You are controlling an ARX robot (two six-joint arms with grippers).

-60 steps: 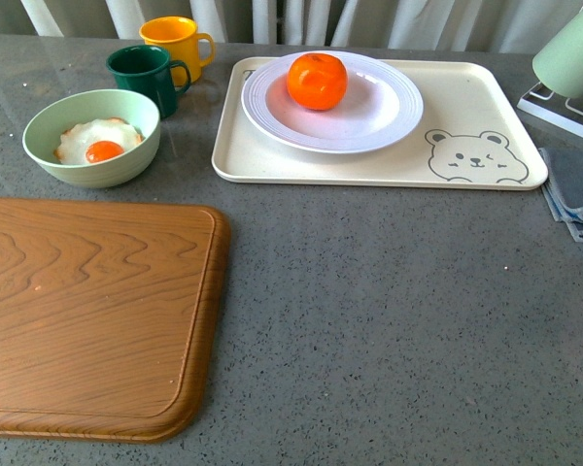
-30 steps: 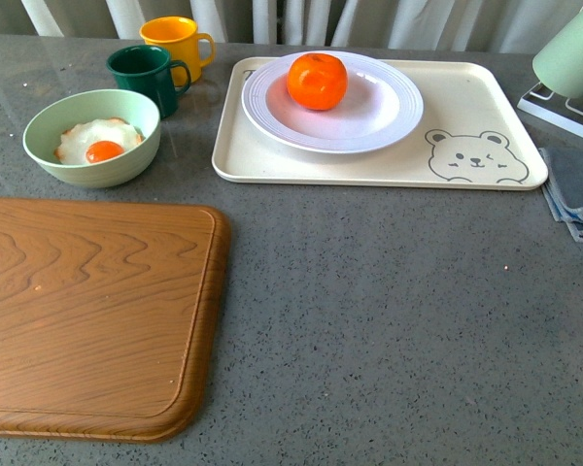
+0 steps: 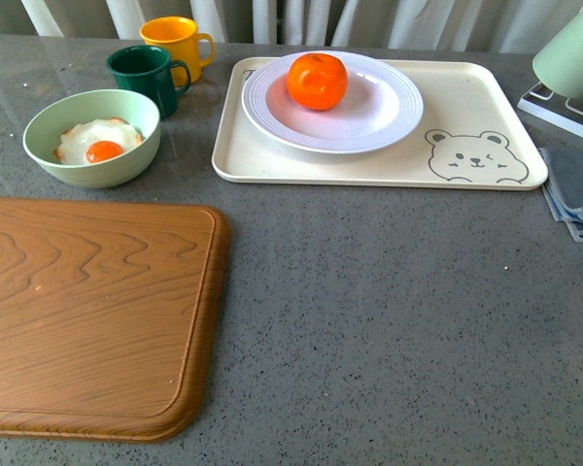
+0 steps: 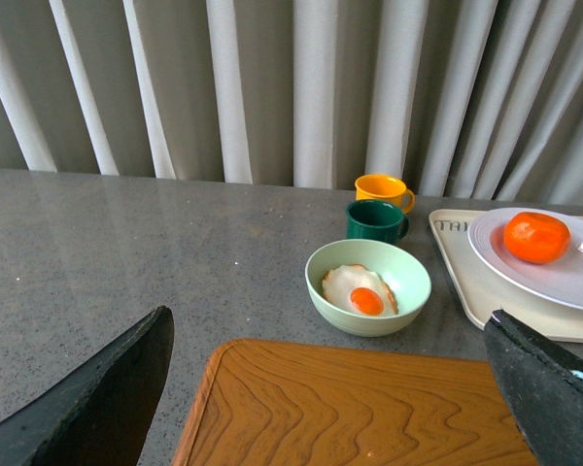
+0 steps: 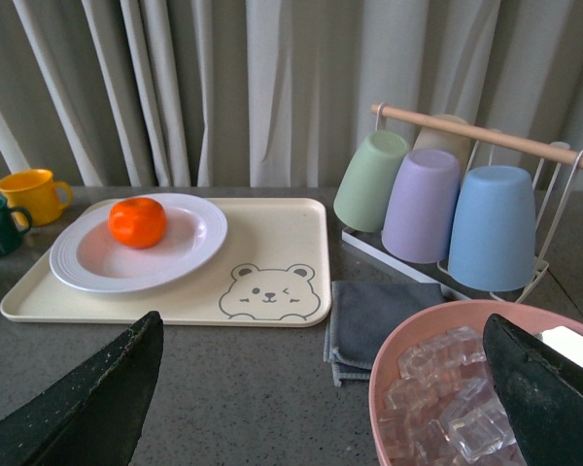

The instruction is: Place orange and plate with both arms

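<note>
The orange (image 3: 317, 80) sits in the white ribbed plate (image 3: 389, 112), which rests on the left part of a cream bear-print tray (image 3: 466, 155) at the back of the grey counter. Both also show in the left wrist view, orange (image 4: 536, 237) on plate (image 4: 564, 283), and in the right wrist view, orange (image 5: 137, 221) on plate (image 5: 180, 254). Neither arm appears in the front view. My left gripper (image 4: 335, 408) hangs open above the wooden board, well short of the tray. My right gripper (image 5: 321, 408) is open over the counter near a pink bowl, with nothing between its fingers.
A wooden cutting board (image 3: 87, 311) fills the front left. A pale green bowl (image 3: 91, 138) with a fried egg, a dark green mug (image 3: 146, 76) and a yellow mug (image 3: 178, 41) stand at the back left. A grey cloth (image 3: 575, 189), cup rack (image 5: 457, 194) and pink bowl of ice (image 5: 466, 388) are at the right.
</note>
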